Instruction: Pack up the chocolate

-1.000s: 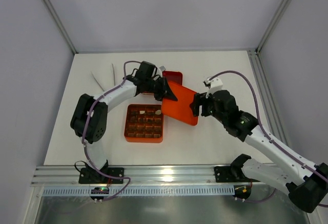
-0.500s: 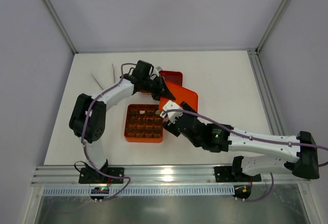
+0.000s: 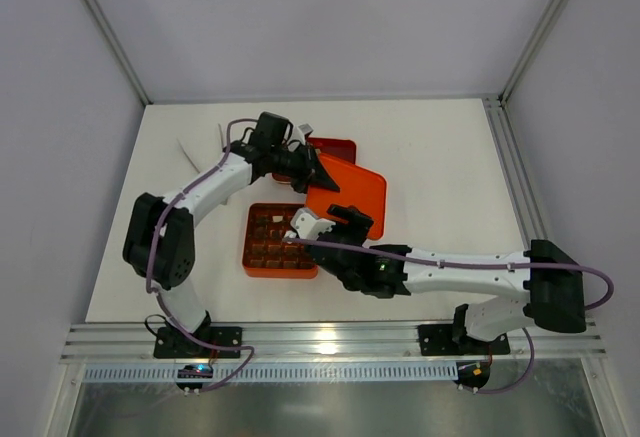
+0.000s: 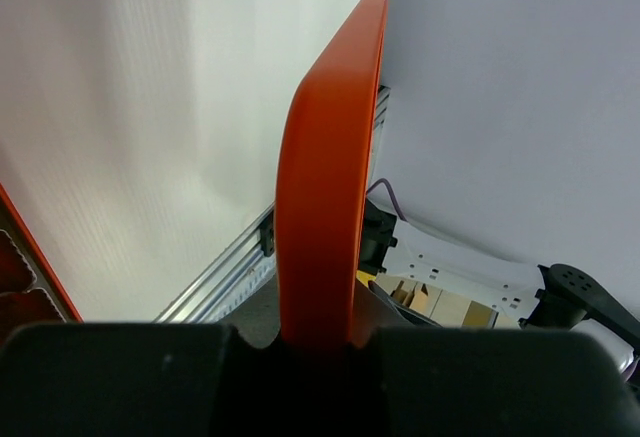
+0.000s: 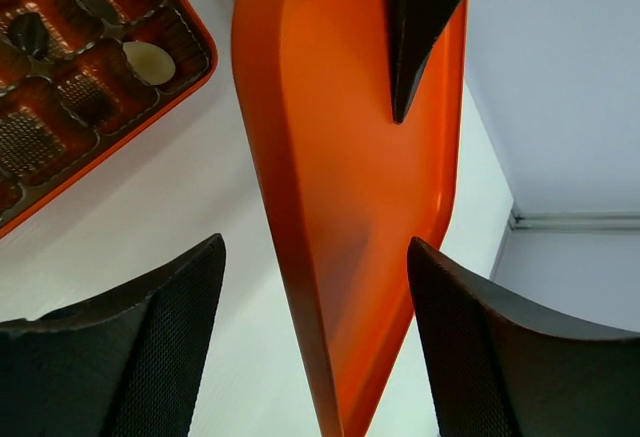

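Left end effector (image 3: pixel 322 177): clenched on lid (image 3: pixel 355 192) edge.
Right end effector (image 5: pixel 315 287): released, straddling lid.
Risk: a nudge could twist lid loose.

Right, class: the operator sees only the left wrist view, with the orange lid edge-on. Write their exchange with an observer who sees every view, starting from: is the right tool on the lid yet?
Operator: Is the right tool on the lid yet?
Observer: Not closed. The right tool is open, with the lid edge between its fingers.
Operator: Where's the box?
Observer: The box lies flat on the table, uncovered, left of the lid in the top view.
Operator: Anything in it?
Observer: Brown chocolate sits in several cells, and one cream-white piece is in a corner cell.
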